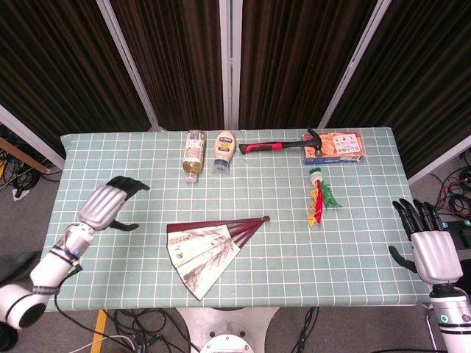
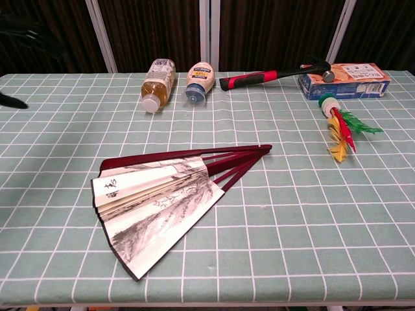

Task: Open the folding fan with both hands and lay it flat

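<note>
The folding fan (image 1: 208, 246) lies partly spread on the green checked table (image 1: 110, 158), near the front edge at the middle. It has dark red ribs and an ink-painted paper leaf, shown closer in the chest view (image 2: 159, 197). My left hand (image 1: 110, 202) hovers above the table's left part, well left of the fan. It holds nothing, its fingers bent forward and its thumb apart. Only its dark fingertips (image 2: 18, 29) show in the chest view. My right hand (image 1: 430, 250) is off the table's right edge with fingers spread, holding nothing.
Along the far edge lie a tea bottle (image 1: 193, 154), a squeeze bottle (image 1: 224, 149), a red-handled hammer (image 1: 280, 145) and an orange box (image 1: 335, 147). A feathered shuttlecock (image 1: 320, 197) lies right of the fan. Dark curtains hang behind the table.
</note>
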`<state>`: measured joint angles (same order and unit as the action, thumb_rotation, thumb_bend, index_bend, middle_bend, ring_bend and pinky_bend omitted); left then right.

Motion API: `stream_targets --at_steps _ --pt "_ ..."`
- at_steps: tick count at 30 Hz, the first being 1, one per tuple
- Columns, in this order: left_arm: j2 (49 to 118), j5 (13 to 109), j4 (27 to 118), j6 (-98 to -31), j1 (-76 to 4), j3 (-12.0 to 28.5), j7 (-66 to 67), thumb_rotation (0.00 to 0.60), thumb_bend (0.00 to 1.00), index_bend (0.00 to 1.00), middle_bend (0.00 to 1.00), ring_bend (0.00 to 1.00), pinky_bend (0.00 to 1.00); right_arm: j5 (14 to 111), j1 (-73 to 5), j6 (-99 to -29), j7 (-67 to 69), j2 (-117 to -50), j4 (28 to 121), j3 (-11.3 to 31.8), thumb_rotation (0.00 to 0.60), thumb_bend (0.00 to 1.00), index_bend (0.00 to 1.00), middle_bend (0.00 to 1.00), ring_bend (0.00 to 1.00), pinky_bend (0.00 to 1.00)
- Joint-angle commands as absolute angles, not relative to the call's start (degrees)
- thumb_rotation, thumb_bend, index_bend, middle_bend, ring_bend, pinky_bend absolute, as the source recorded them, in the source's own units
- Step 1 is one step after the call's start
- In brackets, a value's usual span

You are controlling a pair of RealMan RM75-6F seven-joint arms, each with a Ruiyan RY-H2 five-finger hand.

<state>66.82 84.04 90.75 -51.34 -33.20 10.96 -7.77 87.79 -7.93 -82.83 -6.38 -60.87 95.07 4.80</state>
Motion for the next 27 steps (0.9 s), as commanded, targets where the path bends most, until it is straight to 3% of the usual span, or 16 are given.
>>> stream_targets --at_steps 1,7,12,27 --pt "70.21 81.17 86.93 -42.27 -40.90 13.38 -14.11 0.600 0.22 0.25 0.26 0.21 0.22 87.62 -8.06 -82.72 -6.69 -60.68 95.36 4.91 0.600 0.16 0.01 0.07 0.00 0.00" --pt "75.48 78.43 82.67 -34.35 -47.73 13.22 -13.76 0.600 0.26 0.29 0.34 0.31 0.29 87.00 -8.27 -82.28 -6.81 -60.33 95.79 5.01 0.600 0.16 0.01 0.07 0.00 0.00" --pt "79.57 74.99 80.25 -29.40 -51.80 12.27 -11.06 0.600 0.26 0.29 0.35 0.33 0.31 86.77 -8.16 -82.52 -6.38 -60.07 95.73 5.06 0.600 0.16 0.01 0.07 0.00 0.00" --pt "87.36 58.54 75.18 -25.93 -59.30 8.73 1.96 0.600 0.26 0.29 0.35 0.33 0.34 85.85 -7.85 -82.28 -5.31 -59.97 95.22 4.77 0.600 0.16 0.01 0.07 0.00 0.00"
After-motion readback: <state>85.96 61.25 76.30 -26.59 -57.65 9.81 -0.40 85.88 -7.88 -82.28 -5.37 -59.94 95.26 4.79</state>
